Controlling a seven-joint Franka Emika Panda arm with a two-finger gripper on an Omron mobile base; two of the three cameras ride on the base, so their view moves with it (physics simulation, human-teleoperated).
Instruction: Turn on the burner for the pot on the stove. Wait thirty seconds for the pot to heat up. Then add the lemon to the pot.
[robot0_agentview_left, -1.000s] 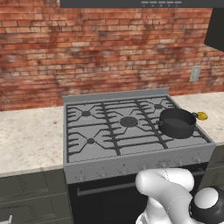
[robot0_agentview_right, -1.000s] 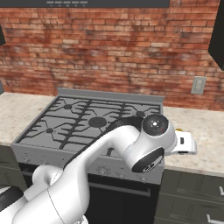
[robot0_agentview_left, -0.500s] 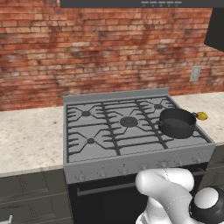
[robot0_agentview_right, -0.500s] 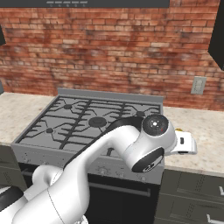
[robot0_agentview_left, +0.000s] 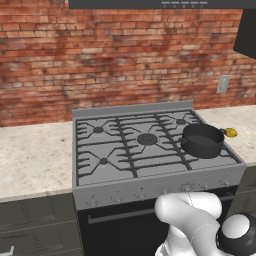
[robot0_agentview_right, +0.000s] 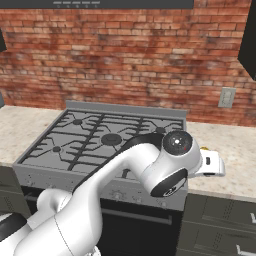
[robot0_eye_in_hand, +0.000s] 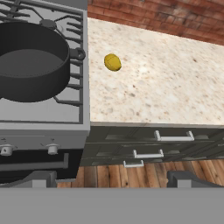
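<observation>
The gripper (robot0_eye_in_hand: 107, 178) hangs with jaws spread wide and nothing between them, above the cabinet fronts (robot0_eye_in_hand: 175, 144) beside the stove (robot0_agentview_left: 125, 165). Beyond it, the pot (robot0_eye_in_hand: 30, 61) sits empty on the front right burner. The lemon (robot0_eye_in_hand: 112, 62) lies on the counter (robot0_eye_in_hand: 166, 83), just beside the pot's side handle.

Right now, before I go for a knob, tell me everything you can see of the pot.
The pot is short, wide and round, dark grey-black with a dull metal look. It has small loop handles on its sides; one points toward the counter. It stands upright on the grate over the front right burner of the stove, near the stove's right edge. It has no lid and looks empty, with a bare grey bottom. Only the grate touches it. The lemon lies apart on the counter beside it.
</observation>
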